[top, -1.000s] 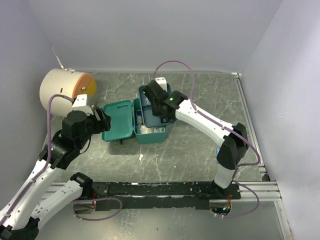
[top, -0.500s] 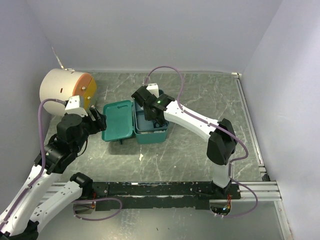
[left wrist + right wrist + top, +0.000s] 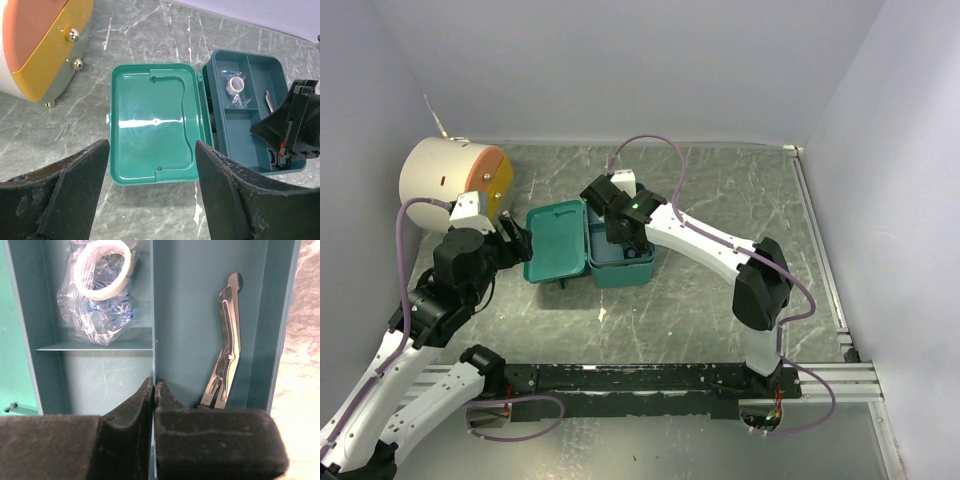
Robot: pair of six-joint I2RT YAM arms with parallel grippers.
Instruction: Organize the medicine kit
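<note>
Tray seating, likely: your right gripper (image 3: 154, 390), shut, rests at the divided tray (image 3: 200, 300) inside the medicine kit (image 3: 620, 272); left gripper (image 3: 150, 150) hangs wide, empty. Next: swing lid (image 3: 155, 125) shut.

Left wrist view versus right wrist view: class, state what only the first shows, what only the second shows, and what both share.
Only left wrist: the kit with its lid open flat, the cylinder and the open left gripper. Only right wrist: that the right gripper is pressed shut, over the tray's divider. Both: that gripper, the tray, the bagged tape roll and the shears, mostly hidden in the left wrist view.
</note>
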